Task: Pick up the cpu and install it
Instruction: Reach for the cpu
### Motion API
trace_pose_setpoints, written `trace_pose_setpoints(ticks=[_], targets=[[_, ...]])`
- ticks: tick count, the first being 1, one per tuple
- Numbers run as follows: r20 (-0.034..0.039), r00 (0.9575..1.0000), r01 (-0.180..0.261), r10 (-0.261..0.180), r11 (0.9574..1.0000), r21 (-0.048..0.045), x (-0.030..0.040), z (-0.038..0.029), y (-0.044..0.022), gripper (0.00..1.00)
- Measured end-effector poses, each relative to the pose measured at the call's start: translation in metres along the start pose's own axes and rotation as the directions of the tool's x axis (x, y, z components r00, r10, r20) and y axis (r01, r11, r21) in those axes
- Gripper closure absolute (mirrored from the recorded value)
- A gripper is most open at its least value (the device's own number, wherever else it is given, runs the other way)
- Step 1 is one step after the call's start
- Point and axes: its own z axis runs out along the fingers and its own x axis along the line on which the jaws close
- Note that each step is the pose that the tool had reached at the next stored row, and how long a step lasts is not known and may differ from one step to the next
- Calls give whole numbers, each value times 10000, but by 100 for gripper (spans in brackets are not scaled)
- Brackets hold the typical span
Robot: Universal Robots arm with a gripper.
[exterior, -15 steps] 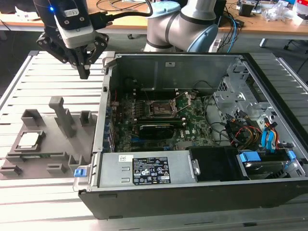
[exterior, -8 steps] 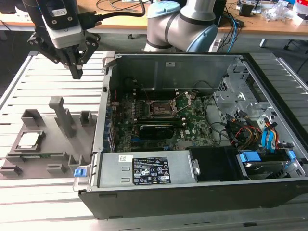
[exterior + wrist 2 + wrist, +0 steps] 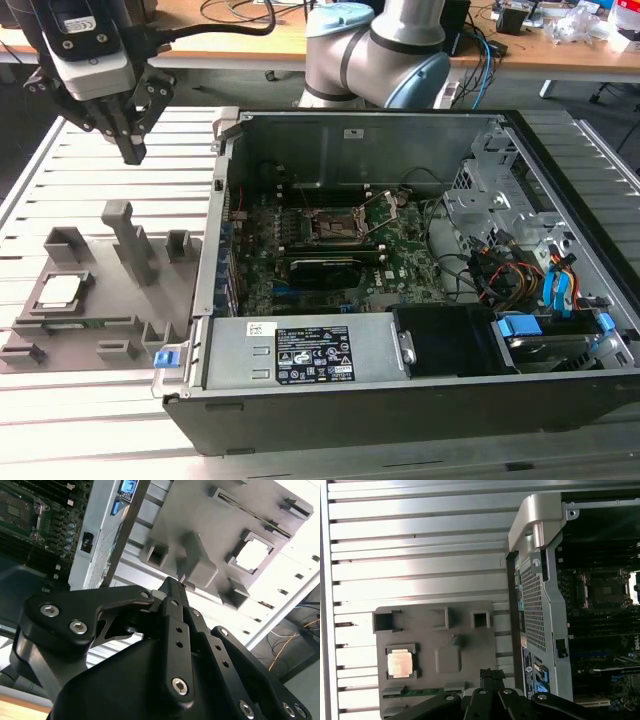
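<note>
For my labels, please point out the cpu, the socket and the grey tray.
cpu (image 3: 400, 662): first wrist view, metal top.
socket (image 3: 333, 227): exterior view, centre.
grey tray (image 3: 422, 630): first wrist view, bare face.

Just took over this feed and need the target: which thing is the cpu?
At the exterior view's left of the open computer case lies a grey slotted tray. The cpu sits in its square recess: the only silver square among dull grey plastic posts.

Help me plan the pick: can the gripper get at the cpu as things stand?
Probably yes. The cpu lies uncovered in its tray pocket, and the gripper hangs above the tray with open air between. The tray's tall post stands off to one side; the shut fingers would need opening.
</note>
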Motion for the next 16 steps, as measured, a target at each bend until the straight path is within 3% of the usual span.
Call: trace_pose_setpoints(ticks=[7, 12, 14, 16], targets=[[0, 10000, 0, 0, 10000, 0, 197, -5, -15, 89], [0, 10000, -1, 1, 10000, 0, 409, -10, -30, 89], [0, 10000, 0, 0, 10000, 1, 529, -13, -40, 89], [-1, 10000, -1, 1, 10000, 0, 577, -13, -43, 89]])
